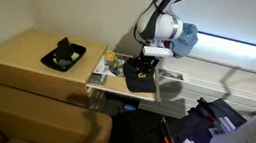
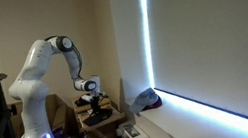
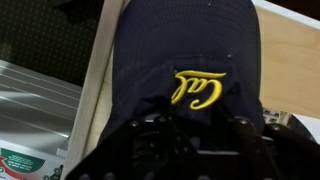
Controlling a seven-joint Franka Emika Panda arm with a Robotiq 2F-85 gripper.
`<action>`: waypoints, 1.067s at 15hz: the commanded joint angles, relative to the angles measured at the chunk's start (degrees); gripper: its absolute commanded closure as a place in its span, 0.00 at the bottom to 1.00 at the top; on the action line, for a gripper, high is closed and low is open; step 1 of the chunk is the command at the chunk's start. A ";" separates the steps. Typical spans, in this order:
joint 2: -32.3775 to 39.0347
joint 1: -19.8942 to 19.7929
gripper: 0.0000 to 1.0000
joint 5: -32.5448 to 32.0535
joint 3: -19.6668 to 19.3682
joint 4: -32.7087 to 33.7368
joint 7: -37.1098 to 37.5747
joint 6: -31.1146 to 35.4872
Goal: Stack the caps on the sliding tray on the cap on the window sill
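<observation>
Hanging low over the sliding tray [image 1: 116, 88], the gripper [image 1: 150, 57] sat just above a dark cap [image 1: 139, 76] that lay on the tray's pale wood. From where I stood the white arm [image 1: 160, 28] bent down to it from beside the bright window. In the wrist view the cap [image 3: 190, 60] filled most of the picture, navy cloth with "Cal" stitched across it in yellow thread. The gripper's black body [image 3: 195, 145] crowded the bottom edge against the cloth. It was dark on dark there, and I could not tell whether the fingers were spread, closed or pinching the cloth. Some printed papers [image 1: 103, 66] lay on the tray just beside the cap. Further along, a black object [image 1: 63, 54] rested on the wooden desk [image 1: 14, 58], well apart from the tray. A second cap [image 2: 147, 98] sat on the window sill [image 2: 179, 126], under the drawn blind [image 2: 219, 33].
</observation>
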 commanded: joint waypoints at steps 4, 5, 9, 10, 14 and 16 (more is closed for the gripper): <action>0.72 0.32 1.00 0.26 -1.21 1.22 0.92 -1.65; 0.39 0.12 0.62 0.55 -1.14 1.20 0.97 -1.83; -2.44 -0.07 0.53 0.52 -0.57 0.44 0.00 -2.47; -3.03 0.22 0.44 0.24 -0.72 0.40 0.18 -2.81; -5.73 0.25 0.16 0.11 -0.46 -0.29 -0.62 -4.83; -6.61 -1.14 0.03 1.64 1.72 -0.73 -4.87 -3.89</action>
